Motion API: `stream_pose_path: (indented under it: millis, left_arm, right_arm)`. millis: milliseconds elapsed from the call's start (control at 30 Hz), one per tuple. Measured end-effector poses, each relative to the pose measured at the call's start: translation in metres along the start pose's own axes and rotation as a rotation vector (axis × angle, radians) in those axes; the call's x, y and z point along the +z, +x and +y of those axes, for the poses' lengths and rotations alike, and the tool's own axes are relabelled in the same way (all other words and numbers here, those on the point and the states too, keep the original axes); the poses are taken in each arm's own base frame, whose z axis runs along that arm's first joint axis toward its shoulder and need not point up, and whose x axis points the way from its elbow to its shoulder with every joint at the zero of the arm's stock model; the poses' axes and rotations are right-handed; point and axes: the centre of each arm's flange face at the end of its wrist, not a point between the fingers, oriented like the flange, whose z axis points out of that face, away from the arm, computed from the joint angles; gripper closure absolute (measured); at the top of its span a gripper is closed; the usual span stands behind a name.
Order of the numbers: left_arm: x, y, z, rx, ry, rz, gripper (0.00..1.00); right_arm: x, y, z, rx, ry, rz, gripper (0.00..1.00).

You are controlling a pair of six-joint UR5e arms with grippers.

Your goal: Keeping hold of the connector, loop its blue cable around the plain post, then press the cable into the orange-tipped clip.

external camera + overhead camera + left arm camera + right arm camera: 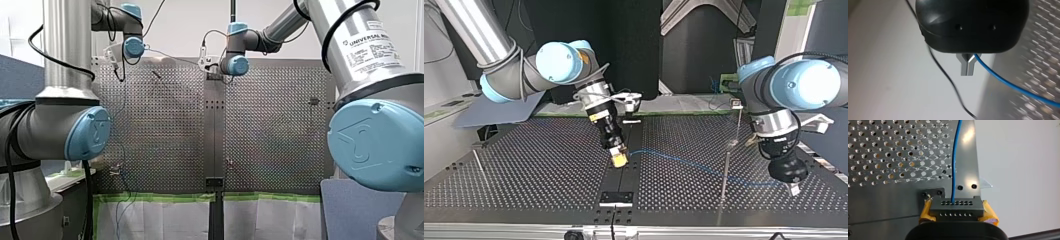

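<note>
My right jaws pinch the connector (955,207); my left jaws pinch the blue cable (1008,83). Risk: too much tension drags the blue cable through them or twists the connector loose.

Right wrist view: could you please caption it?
Right claw grips grey connector block; thin blue cable runs ahead across perforated metal table.

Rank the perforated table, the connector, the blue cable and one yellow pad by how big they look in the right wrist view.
1. perforated table
2. connector, though it sits nearest the camera, which enlarges it
3. blue cable and yellow pad: not ranked, as the cable is long but thin and the pad short but broader.
</note>
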Motion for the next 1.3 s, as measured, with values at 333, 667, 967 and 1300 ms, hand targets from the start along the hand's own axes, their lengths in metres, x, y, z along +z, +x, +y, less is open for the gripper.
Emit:
stream_pose_path:
  millis: [333, 667, 967, 1300]
  left_arm:
    - [0.029, 0.057, 0.024, 0.033, 0.024, 0.121, 1.0]
    - [0.041, 0.108, 0.025, 0.032, 0.091, 0.212, 1.0]
    - [0.041, 0.145, 0.021, 0.036, 0.17, 0.299, 1.0]
    - [0.033, 0.163, 0.022, 0.03, 0.2, 0.337, 0.66]
  right_arm:
    - [0.009, -0.026, 0.006, 0.0, -0.008, -0.017, 1.0]
    - [0.013, -0.041, 0.008, -0.002, -0.015, -0.02, 1.0]
    - [0.014, -0.08, 0.011, -0.016, -0.037, -0.081, 1.0]
    - [0.005, -0.127, 0.0, -0.021, -0.048, -0.193, 1.0]
